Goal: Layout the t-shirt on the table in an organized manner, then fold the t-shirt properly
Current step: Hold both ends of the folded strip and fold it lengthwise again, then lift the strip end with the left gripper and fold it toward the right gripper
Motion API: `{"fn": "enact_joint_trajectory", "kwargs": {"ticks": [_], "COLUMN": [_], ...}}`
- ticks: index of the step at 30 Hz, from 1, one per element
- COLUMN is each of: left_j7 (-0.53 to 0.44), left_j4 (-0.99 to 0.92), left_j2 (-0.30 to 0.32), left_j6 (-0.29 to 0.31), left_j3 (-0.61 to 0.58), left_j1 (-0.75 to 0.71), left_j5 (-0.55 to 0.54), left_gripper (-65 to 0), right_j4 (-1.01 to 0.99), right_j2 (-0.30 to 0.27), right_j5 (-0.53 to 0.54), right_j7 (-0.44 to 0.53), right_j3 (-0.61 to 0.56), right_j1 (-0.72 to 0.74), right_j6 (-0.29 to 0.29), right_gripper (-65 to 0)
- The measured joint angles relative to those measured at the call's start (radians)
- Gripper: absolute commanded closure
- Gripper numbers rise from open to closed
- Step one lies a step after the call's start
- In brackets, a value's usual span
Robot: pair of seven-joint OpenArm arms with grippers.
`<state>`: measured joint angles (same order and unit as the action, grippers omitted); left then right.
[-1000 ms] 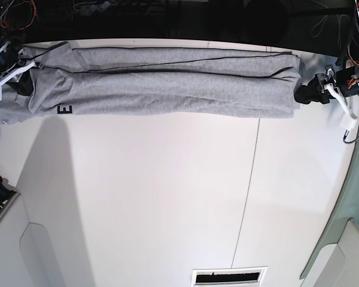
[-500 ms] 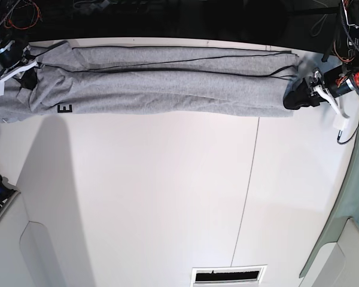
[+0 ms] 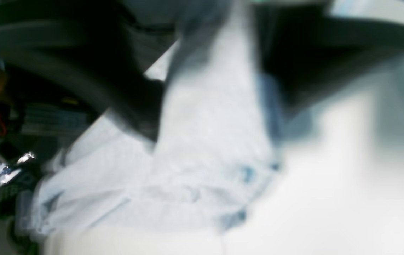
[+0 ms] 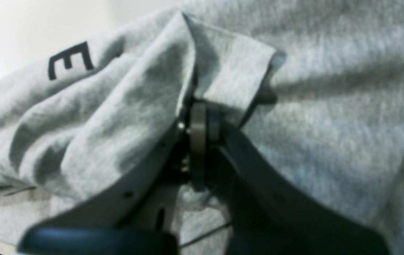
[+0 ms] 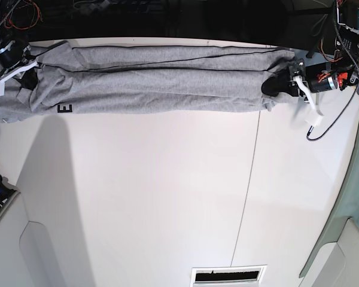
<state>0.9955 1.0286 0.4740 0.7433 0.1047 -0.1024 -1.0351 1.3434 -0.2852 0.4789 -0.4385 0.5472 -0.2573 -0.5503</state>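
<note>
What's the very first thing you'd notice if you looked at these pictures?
A long heather-grey cotton t-shirt stretched in a bunched band across the far side of the big white table, with one black letter E near its left end. The right gripper is shut on a fold of it at that end, and the left gripper sits at the other end, on the base view's right.

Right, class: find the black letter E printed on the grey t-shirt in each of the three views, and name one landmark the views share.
Base: the letter E sits on the t-shirt's lower edge, far left, near the right gripper.
Right wrist: the E is upper left, on bunched cloth beside the closed gripper.
Left wrist: too blurred; no E visible.
Shared landmark: the grey t-shirt itself.
</note>
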Motion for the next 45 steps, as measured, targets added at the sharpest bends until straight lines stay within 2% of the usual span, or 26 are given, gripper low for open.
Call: {"fn": "enact_joint_trajectory", "kwargs": {"ticks": [4, 8, 12, 15, 16, 19, 24, 27, 31, 37, 40, 43, 45], "left_j7": [-0.01, 0.035, 0.068, 0.074, 0.076, 0.076, 0.076, 0.092, 0.229, 0.266, 0.285, 0.259, 0.229], "left_j4": [0.047, 0.13, 0.143, 0.143, 0.143, 0.142, 0.142, 0.142, 0.165, 0.261, 0.328, 0.359, 0.359], "left_j2": [0.008, 0.023, 0.036, 0.036, 0.036, 0.042, 0.104, 0.153, 0.177, 0.131, 0.084, 0.019, -0.03], "left_j6": [-0.01, -0.032, -0.044, -0.048, -0.048, -0.048, -0.047, -0.048, -0.05, -0.05, -0.051, -0.051, -0.051], "left_j3": [0.001, 0.027, 0.027, 0.027, 0.027, 0.026, 0.026, 0.026, 0.017, -0.101, -0.163, -0.224, -0.245], "left_j1": [-0.006, 0.0, 0.052, 0.098, 0.113, 0.166, 0.241, 0.285, 0.316, 0.296, 0.294, 0.294, 0.294], "left_j5": [0.013, 0.074, 0.111, 0.167, 0.183, 0.231, 0.243, 0.203, 0.011, -0.06, -0.088, -0.088, -0.053], "left_gripper": [0.0, 0.0, 0.0, 0.0, 0.0, 0.0, 0.0, 0.0, 0.0, 0.0, 0.0, -0.3, -8.1], "right_j4": [0.0, 0.0, 0.0, 0.003, 0.009, 0.039, 0.092, 0.097, 0.097, 0.097, 0.097, 0.097, 0.097], "right_j2": [0.0, 0.0, 0.0, 0.0, 0.0, 0.0, -0.001, -0.001, 0.0, -0.001, 0.0, -0.001, -0.001], "right_j5": [0.0, 0.003, 0.061, 0.116, 0.14, 0.169, 0.178, 0.179, 0.178, 0.179, 0.179, 0.179, 0.178], "right_j7": [0.0, -0.002, -0.004, -0.043, -0.052, -0.056, -0.061, -0.074, -0.087, -0.09, -0.094, -0.093, -0.093], "right_j3": [0.0, -0.001, 0.0, 0.0, 0.002, 0.02, 0.043, 0.048, 0.048, 0.048, 0.048, 0.048, 0.048], "right_j1": [0.008, 0.026, 0.056, 0.079, 0.084, 0.094, 0.094, 0.094, 0.094, 0.094, 0.094, 0.094, 0.094], "right_j6": [0.0, 0.0, 0.0, 0.0, 0.0, 0.0, 0.0, 0.0, 0.0, 0.0, 0.0, 0.0, 0.0], "right_gripper": [0.0, 0.0, 0.0, -17.9, -21.6, -22.7, -22.7, -22.7, -22.7, -22.7, -22.7, -22.7, -22.7]}}
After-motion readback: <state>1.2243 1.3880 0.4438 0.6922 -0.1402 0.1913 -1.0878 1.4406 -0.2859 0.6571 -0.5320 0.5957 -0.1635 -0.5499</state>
